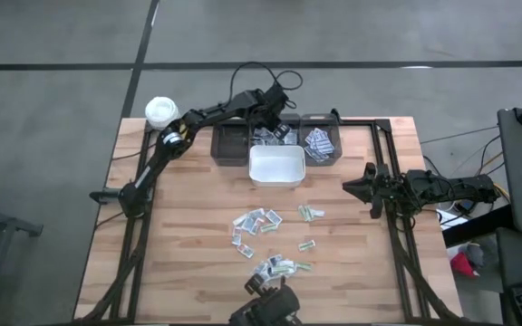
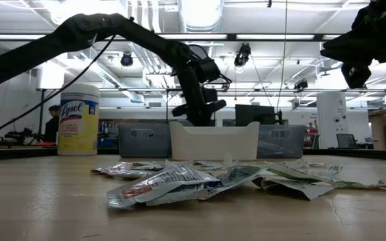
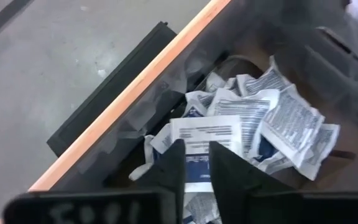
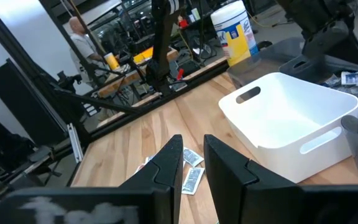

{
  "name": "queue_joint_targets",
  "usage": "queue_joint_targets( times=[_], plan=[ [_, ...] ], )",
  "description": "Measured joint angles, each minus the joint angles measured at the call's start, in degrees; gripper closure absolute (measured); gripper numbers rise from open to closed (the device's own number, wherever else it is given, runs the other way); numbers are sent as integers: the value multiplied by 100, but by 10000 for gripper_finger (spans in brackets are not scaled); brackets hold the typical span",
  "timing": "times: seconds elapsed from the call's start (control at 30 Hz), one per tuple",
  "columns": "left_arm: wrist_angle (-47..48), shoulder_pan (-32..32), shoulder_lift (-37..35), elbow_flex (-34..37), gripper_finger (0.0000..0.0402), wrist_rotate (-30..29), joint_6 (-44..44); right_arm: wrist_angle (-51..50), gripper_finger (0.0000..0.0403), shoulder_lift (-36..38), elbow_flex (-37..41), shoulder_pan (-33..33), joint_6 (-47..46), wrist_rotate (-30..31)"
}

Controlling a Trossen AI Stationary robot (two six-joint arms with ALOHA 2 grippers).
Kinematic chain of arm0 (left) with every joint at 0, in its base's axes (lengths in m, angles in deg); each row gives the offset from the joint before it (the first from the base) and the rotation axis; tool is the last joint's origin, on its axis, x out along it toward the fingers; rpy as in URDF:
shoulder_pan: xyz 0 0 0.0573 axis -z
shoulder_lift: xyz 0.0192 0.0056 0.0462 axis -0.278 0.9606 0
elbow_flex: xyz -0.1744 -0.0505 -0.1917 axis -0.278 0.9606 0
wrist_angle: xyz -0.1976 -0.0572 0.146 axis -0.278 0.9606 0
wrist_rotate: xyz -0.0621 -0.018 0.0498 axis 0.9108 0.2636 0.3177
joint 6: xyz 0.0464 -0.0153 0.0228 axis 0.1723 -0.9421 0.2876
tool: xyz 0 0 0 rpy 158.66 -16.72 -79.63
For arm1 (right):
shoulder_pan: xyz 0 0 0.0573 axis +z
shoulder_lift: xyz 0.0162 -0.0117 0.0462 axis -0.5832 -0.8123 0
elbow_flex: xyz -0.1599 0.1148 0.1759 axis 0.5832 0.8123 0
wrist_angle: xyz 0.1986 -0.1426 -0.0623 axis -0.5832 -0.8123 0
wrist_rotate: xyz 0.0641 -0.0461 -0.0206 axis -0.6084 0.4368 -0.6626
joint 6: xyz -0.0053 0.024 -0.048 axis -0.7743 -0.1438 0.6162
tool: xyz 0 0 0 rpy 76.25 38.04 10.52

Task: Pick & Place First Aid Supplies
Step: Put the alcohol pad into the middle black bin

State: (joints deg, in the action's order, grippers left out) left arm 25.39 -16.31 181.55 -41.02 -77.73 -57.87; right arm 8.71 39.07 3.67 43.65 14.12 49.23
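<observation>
Packets [image 1: 259,223] in front of white bin [image 1: 276,166]: white-grey, green and red print. Grey bins [image 1: 232,145] behind it. Bottle [image 2: 78,120] beyond: yellow, white lid. Table [image 1: 188,226]: light wood. Arms were black.

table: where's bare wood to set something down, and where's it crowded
Free: the left side, between the left arm's base and the packets, and the strip right of the packets toward the right end effector. Crowded: the packet scatter in front of the white bin, and the back edge with the grey bins.
</observation>
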Motion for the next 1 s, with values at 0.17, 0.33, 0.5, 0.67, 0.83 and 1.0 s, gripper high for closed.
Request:
queue_joint_targets(
  times=[0.17,0.33,0.5,0.67,0.83,1.0],
  plan=[
    [570,4,-3,-456,300,387,101,1,339,0,0,0,0,-2],
    [1761,126,-263,-827,295,1171,750,1,339,0,1,1,0,0],
    [2612,594,-1095,-181,294,1339,1403,1,339,-4,0,0,0,0],
    [2892,1332,-1942,504,294,1343,1947,-5,339,-2,2,2,1,-2],
    [2599,2214,-2743,1421,294,1353,2356,-4,339,-2,0,1,0,-2],
    [1611,2964,-3245,2428,294,1483,2314,-2,339,-2,0,1,0,-2]
  ],
)
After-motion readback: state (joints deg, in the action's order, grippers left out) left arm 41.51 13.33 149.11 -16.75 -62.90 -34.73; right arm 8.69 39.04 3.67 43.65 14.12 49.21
